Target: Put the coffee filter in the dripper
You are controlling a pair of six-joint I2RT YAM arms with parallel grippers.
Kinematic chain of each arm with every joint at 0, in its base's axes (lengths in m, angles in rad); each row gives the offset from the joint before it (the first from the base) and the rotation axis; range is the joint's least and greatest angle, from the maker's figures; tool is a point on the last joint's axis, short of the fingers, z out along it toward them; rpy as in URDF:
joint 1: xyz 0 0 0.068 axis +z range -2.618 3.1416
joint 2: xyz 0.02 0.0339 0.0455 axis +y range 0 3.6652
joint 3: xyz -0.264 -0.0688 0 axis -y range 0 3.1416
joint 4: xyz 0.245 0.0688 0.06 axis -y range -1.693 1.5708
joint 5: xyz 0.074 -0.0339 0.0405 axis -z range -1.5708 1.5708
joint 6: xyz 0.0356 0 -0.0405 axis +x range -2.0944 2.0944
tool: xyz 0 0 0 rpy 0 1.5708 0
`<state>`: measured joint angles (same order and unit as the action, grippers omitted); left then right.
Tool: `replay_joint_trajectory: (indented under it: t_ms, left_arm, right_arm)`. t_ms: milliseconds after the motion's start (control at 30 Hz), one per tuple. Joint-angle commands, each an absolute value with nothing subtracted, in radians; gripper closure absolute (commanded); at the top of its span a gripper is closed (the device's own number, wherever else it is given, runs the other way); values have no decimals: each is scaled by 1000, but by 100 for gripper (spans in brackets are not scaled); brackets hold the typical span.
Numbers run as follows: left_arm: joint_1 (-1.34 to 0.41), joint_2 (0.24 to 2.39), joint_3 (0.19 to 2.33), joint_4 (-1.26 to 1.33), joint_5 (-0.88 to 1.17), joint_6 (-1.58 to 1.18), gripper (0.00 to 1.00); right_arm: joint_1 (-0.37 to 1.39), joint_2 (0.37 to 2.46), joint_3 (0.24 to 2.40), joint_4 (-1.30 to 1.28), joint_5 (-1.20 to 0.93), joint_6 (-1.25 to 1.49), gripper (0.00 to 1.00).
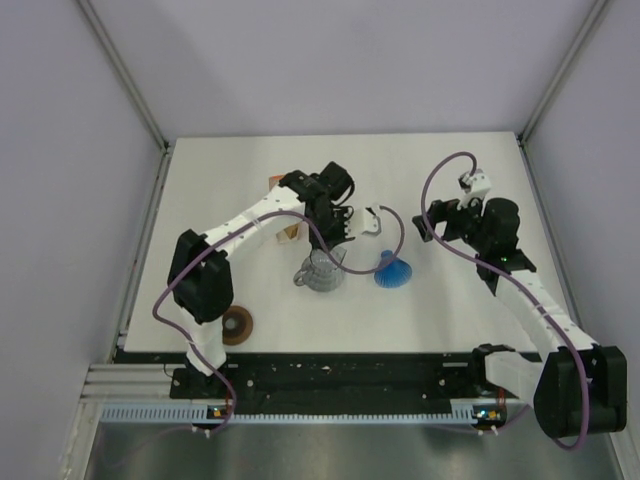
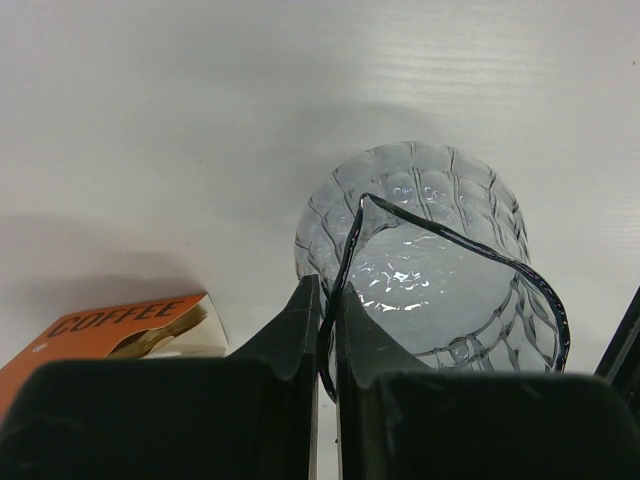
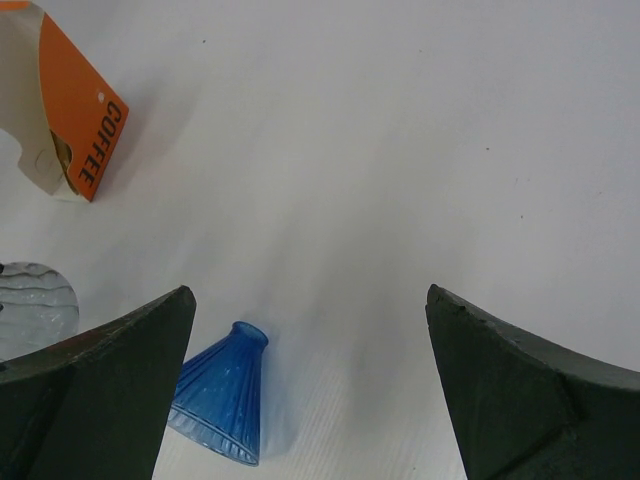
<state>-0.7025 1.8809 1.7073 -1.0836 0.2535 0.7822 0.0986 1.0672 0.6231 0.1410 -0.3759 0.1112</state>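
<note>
We start at the left pincer [image 2: 325,292]: fingers all but together, with the thin dark rim of the glass jug [image 2: 430,250] running between their tips. We read that as a clamp on the rim. The jug hangs from this pincer above the white worktop [image 2: 150,110], right half of the left wrist view. Lower left of that view shows a corner of the orange-and-white filter pack [image 2: 120,328], lettered COFFEE, with tan paper showing in its opening.

The right pincer [image 3: 310,300]: fingers wide apart, only bare worktop between them. Lower left of that gap, at the bottom of the right wrist view, lies the blue dripper [image 3: 222,392], narrow end toward the top of the frame. It is on its side or mouth down; we cannot say which. In the overhead view it sits mid-frame, near the jug's right side, apart from it.

The coffee filter: we find no loose one in any view.

Our judgement: nothing of the task is done. A filter must be got out, the dripper set mouth up, and the filter seated inside.
</note>
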Motion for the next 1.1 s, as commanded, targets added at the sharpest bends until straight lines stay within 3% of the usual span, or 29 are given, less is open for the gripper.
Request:
replay_joint_trajectory:
  t_ms: [0,333,400,633,700,900,1067]
  left_arm:
    - [-695,1862,1651,-1000,230,848,100]
    - [-696,1852,1477,-819,290,815,98]
    - [-693,1844,1468,-815,291,813,90]
    - [-689,1784,1564,-897,268,721,42]
    - [-681,1753,1612,-960,281,690,37]
    - [-536,1608,1684,-1211,402,646,36]
    - [-261,1405,1424,-1270,359,693,37]
  right_arm:
    - [114,1040,660,175,-370,98,2]
    - [115,1028,660,173,-364,94,2]
    - [115,1023,660,173,-364,94,2]
    - [117,1017,663,170,-365,94,2]
    - [117,1017,663,170,-367,95,2]
    - [118,1000,663,167,-371,97,2]
    - [120,997,657,187,-387,110,2]
